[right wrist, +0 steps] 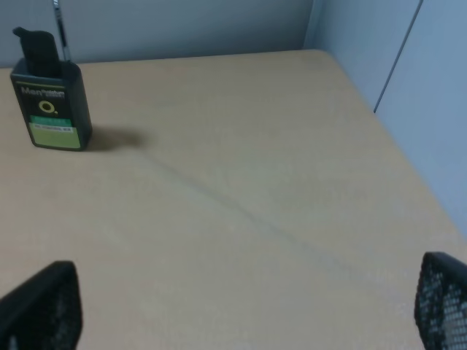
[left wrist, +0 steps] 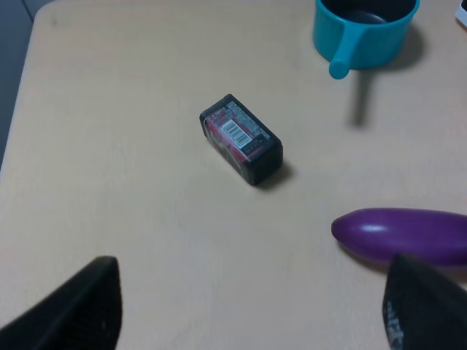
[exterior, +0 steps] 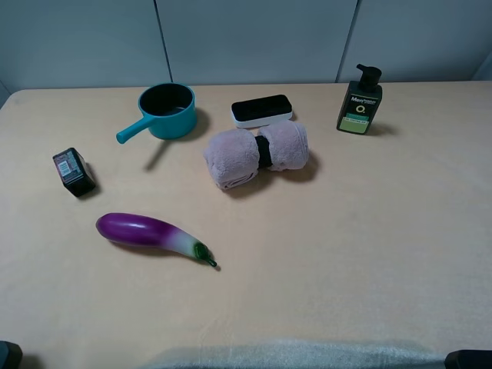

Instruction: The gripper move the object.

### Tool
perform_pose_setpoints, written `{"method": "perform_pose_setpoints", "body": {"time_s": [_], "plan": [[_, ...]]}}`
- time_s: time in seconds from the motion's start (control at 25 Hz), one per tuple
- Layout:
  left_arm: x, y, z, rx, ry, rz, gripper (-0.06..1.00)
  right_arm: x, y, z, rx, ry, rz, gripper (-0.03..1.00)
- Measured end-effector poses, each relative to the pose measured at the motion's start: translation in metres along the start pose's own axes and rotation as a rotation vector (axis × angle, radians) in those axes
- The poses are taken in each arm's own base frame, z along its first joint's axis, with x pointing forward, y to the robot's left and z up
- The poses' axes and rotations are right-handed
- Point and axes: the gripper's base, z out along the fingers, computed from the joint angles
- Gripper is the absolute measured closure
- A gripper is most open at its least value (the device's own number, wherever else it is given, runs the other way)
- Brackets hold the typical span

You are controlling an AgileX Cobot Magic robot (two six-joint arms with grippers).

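The object (exterior: 261, 111) lay flat, long axis across the bench (exterior: 346, 231), right end tilted slightly rearward; both end effectors (left wrist: 252, 310) (right wrist: 248, 310) spread apart, empty.

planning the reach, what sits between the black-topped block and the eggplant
In the exterior high view, the rolled pink towel lies between the black-topped block and the eggplant, just in front of the block; beyond it, bare table.

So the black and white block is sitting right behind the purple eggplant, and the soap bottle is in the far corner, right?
Not quite. The block sits right behind the rolled pink towel, not the eggplant, which lies apart, nearer the camera. The exterior high view shows this. The soap bottle is near the back edge, not in the far corner.
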Motion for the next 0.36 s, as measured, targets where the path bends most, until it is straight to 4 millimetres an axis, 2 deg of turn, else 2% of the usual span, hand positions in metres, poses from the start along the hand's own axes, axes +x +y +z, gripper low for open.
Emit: {"method": "perform_pose_setpoints", "body": {"time_s": [0.36], "plan": [[0.0, 0.0, 0.0, 0.0, 0.0, 0.0, 0.15, 0.0, -0.0001, 0.0, 0.001, 0.0, 0.0, 0.27]]}}
